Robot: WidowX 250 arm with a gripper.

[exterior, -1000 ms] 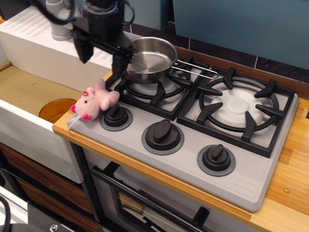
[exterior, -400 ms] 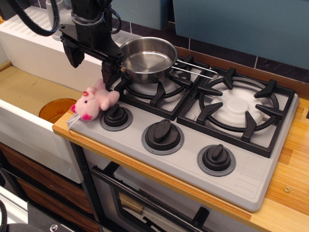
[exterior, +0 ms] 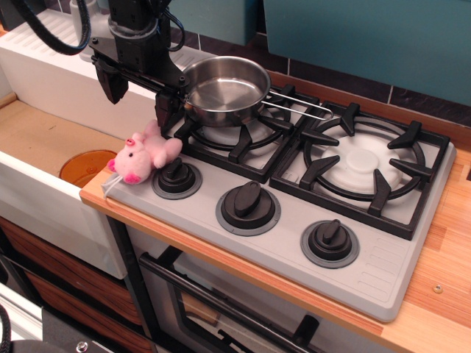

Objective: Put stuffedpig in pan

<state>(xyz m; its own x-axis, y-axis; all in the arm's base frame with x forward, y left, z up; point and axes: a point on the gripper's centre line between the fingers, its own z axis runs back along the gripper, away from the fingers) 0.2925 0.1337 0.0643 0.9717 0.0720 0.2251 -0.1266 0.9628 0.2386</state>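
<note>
The stuffedpig (exterior: 142, 154) is a small pink plush lying on its side at the front left corner of the stove, beside the left knob, its white tag (exterior: 110, 184) over the counter edge. The pan (exterior: 223, 90) is a shiny steel saucepan on the back left burner, empty, its wire handle (exterior: 298, 102) pointing right. My gripper (exterior: 140, 100) hangs open above and just behind the pig, its two black fingers (exterior: 115, 86) spread apart, the right one close to the pan's left side. It holds nothing.
Three black knobs (exterior: 248, 205) line the stove's front. The right burner grate (exterior: 363, 166) is bare. A white sink (exterior: 44, 147) with an orange drain disc (exterior: 87, 166) lies left of the stove. A wooden counter edge (exterior: 243, 266) runs along the front.
My gripper moved left and slightly down from beside the pan to above the pig, then held still. The pig and pan have not moved.
</note>
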